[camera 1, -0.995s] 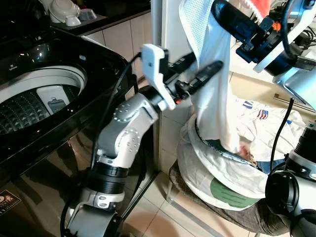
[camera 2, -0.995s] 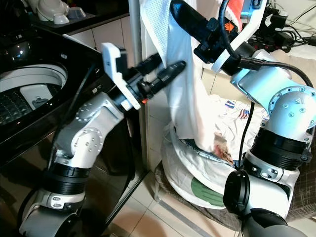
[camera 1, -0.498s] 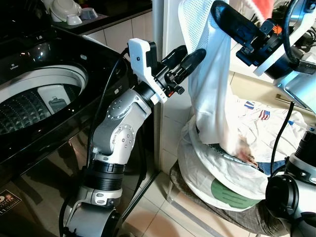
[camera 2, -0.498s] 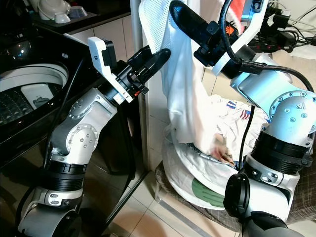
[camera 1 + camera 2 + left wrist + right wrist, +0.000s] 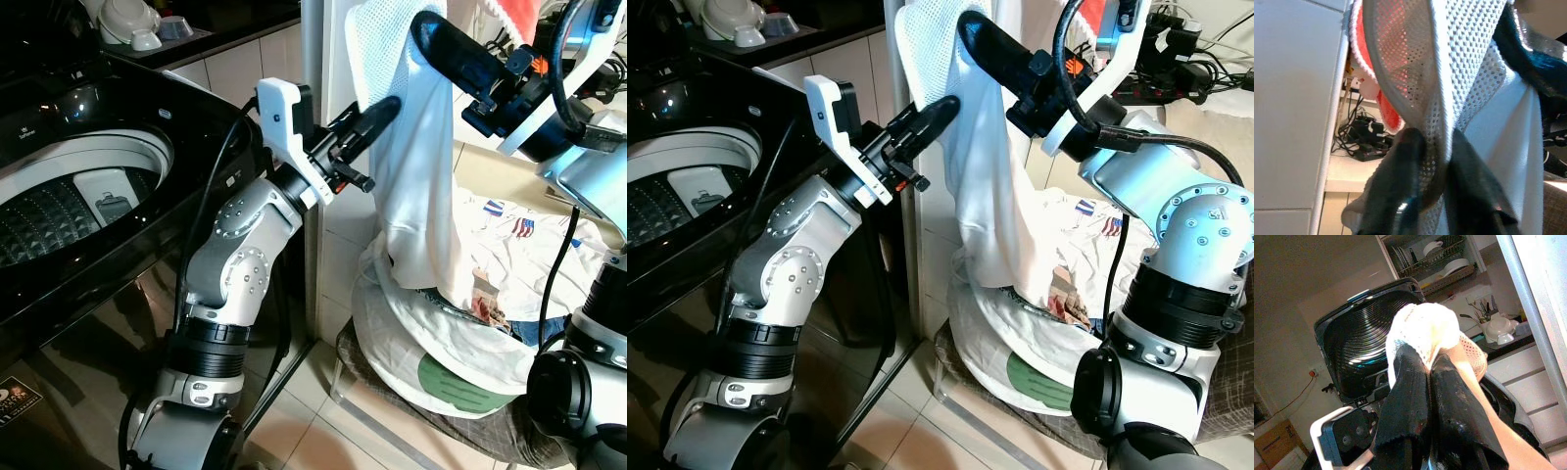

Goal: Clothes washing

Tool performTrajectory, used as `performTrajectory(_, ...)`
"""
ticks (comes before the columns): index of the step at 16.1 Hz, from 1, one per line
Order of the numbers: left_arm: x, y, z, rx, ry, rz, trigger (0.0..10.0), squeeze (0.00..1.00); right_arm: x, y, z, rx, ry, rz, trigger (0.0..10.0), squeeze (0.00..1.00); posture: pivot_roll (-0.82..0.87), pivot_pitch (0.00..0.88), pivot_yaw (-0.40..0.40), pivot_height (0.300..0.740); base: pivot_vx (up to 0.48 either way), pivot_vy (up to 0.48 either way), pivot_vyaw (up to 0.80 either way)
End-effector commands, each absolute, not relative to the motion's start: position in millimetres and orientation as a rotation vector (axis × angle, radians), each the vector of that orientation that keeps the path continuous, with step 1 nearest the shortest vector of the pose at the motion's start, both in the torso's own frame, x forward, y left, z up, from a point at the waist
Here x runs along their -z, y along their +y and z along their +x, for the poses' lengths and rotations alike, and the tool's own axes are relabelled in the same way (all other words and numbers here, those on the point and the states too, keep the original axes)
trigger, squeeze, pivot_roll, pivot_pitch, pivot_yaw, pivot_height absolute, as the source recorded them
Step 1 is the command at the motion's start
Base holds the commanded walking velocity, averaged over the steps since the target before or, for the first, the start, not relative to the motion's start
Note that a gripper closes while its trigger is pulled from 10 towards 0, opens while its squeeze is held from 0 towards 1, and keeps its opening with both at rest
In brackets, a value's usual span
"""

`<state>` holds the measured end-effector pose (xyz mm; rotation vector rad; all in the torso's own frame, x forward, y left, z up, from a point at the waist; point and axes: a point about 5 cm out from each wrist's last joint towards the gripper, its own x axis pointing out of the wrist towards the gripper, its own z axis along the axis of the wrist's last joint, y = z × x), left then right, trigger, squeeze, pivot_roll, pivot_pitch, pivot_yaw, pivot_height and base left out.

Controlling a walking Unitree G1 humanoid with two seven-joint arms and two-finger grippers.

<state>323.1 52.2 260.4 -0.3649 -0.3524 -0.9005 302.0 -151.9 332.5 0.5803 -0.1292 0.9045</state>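
- Far left of the frame: a black top-loading washing machine point(image 5: 118, 235) stands with its lid raised; the ribbed metal drum point(image 5: 59, 220) is exposed.
- Upper left corner: white bowls point(image 5: 127, 20) sit on a dark desk point(image 5: 230, 24) behind the machine.
- Centre left: the robot's left arm rises beside the machine's front corner. Its left pincer point(image 5: 377, 111) reaches up and right to the hanging white mesh garment point(image 5: 416, 186).
- In the left wrist view, the left pincer's two black fingers point(image 5: 1400, 176) are closed on a fold of the mesh fabric point(image 5: 1449, 73), with the cloth pinched between them.
- Centre: the white mesh garment hangs tall from the top of the frame, in front of a white cabinet panel point(image 5: 333, 117). Its lower end trails down onto the laundry pile point(image 5: 441, 333).
- Upper right: the right pincer point(image 5: 431, 29) holds the garment's top edge aloft. In the right wrist view its fingers point(image 5: 1415, 387) are clenched on a bunch of the white cloth point(image 5: 1422, 328).
- Lower centre to right: the laundry pile rests in a white cloth basket with a green patch point(image 5: 456, 384), on a stool with a dark woven seat.
- Right: further white clothing with a small flag print point(image 5: 519, 225) lies behind the pile.
- Upper right, right eye view: tangled black cables point(image 5: 1185, 44) lie on a pale surface.
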Motion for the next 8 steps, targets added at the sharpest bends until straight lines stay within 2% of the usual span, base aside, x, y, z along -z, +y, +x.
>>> performTrajectory(1,-263,56,326,0.878,-0.359,-0.351,0.0,0.0,-336,-151,298,-0.915,-0.149,0.561,0.0,0.0,-0.06,0.0,0.018,0.74,0.0,0.0,0.0)
performTrajectory(2,-263,58,327,0.864,-0.36,-0.344,0.0,0.0,-335,-152,298,-0.905,-0.148,0.552,0.0,0.0,-0.06,0.0,0.018,0.74,0.0,0.0,0.0)
performTrajectory(3,-264,61,328,0.853,-0.362,-0.338,0.0,0.0,-334,-153,299,-0.887,-0.147,0.533,2.7,0.0,-0.06,0.0,0.021,0.74,0.0,0.0,0.0)
performTrajectory(4,-266,68,332,0.809,-0.371,-0.326,0.0,0.0,-331,-156,301,-0.845,-0.131,0.53,10.0,0.47,-0.06,0.0,0.021,0.74,0.0,0.0,0.0)
performTrajectory(5,-269,75,336,0.764,-0.381,-0.31,0.0,0.0,-327,-159,302,-0.828,-0.123,0.527,10.0,1.0,-0.06,0.0,0.022,0.74,0.0,0.0,0.0)
performTrajectory(8,-288,106,350,0.594,-0.434,-0.214,0.0,0.0,-301,-175,300,-0.691,-0.008,0.37,10.0,1.0,-0.05,0.0,0.03,0.74,0.0,0.0,0.0)
